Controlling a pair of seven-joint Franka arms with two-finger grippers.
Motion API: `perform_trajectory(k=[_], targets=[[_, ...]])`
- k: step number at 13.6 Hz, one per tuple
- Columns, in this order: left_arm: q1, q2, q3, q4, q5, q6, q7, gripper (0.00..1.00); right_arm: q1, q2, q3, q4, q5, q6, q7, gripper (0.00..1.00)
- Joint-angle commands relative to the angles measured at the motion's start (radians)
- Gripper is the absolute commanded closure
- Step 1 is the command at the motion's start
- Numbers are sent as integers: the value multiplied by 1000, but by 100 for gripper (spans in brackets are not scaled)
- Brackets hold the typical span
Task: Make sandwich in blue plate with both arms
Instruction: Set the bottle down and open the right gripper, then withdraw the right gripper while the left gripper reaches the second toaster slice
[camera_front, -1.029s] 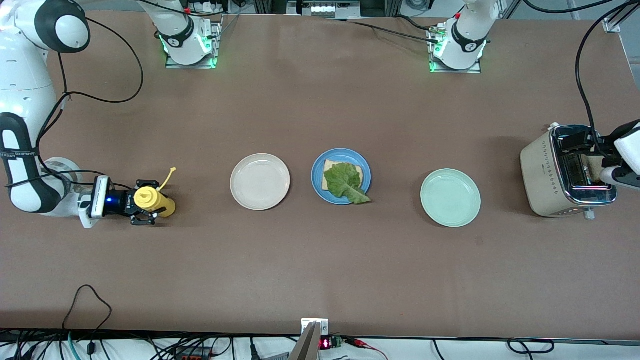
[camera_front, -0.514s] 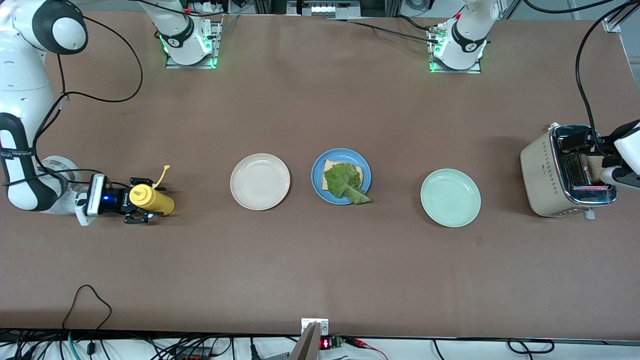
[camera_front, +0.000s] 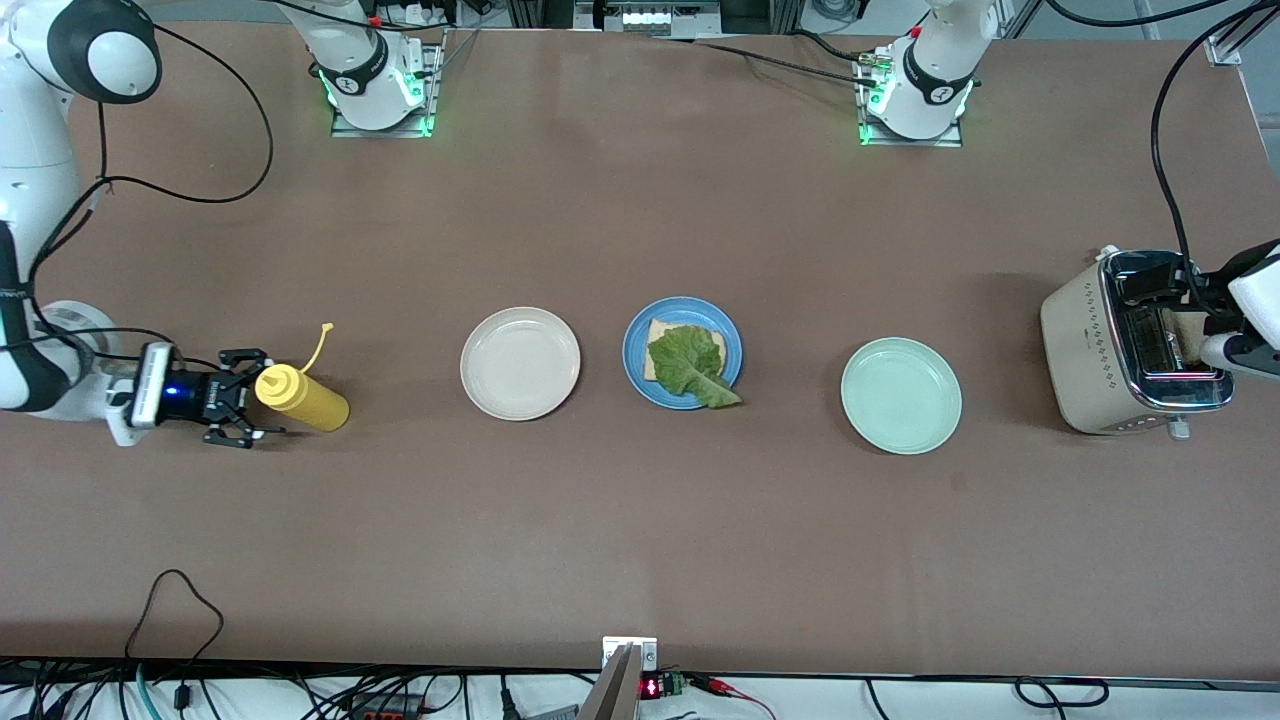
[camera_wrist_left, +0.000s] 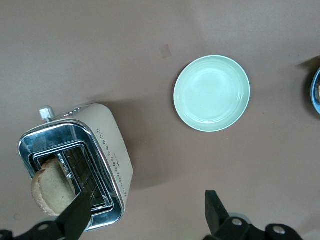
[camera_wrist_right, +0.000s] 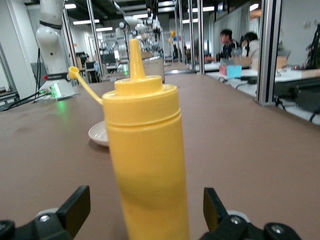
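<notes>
The blue plate (camera_front: 683, 352) lies mid-table and holds the sandwich: one toasted bread slice (camera_front: 658, 332) under a green lettuce leaf (camera_front: 690, 366). Another bread slice (camera_wrist_left: 51, 188) stands up out of a slot of the beige toaster (camera_front: 1100, 345) at the left arm's end. Over that toaster hangs my left gripper (camera_wrist_left: 145, 216), open, with one finger (camera_wrist_left: 76, 216) beside the bread and nothing held. My right gripper (camera_front: 238, 398) sits low at the right arm's end, open. Its fingers (camera_wrist_right: 74, 206) stand apart from the upright yellow squeeze bottle (camera_wrist_right: 147, 165), just short of it.
A cream-white plate (camera_front: 520, 362) lies beside the blue plate toward the right arm's end, and a mint-green plate (camera_front: 901, 395) lies toward the left arm's end. The yellow bottle (camera_front: 300, 397) has its cap dangling on a strap. Cables hang at the table's near edge.
My right gripper has opened, let go of the yellow bottle and drawn back toward the right arm's end. The bottle stays standing. The left arm has not moved.
</notes>
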Motion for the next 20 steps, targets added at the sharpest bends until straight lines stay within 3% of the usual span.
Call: perform_trajectory(k=[1, 8, 13, 20], targets=[[3, 1, -2, 18, -13, -18, -3, 0, -24, -93, -8, -1, -107, -17, 111, 0], [3, 1, -2, 18, -13, -16, -3, 0, 20, -375, -13, -4, -441, 75, 544, 0], [3, 1, -2, 17, -11, -18, -3, 0, 163, -576, -13, -13, -704, 90, 1002, 0], [2, 1, -2, 18, -8, -18, -4, 0, 379, -742, -13, -68, -891, 83, 1726, 0]])
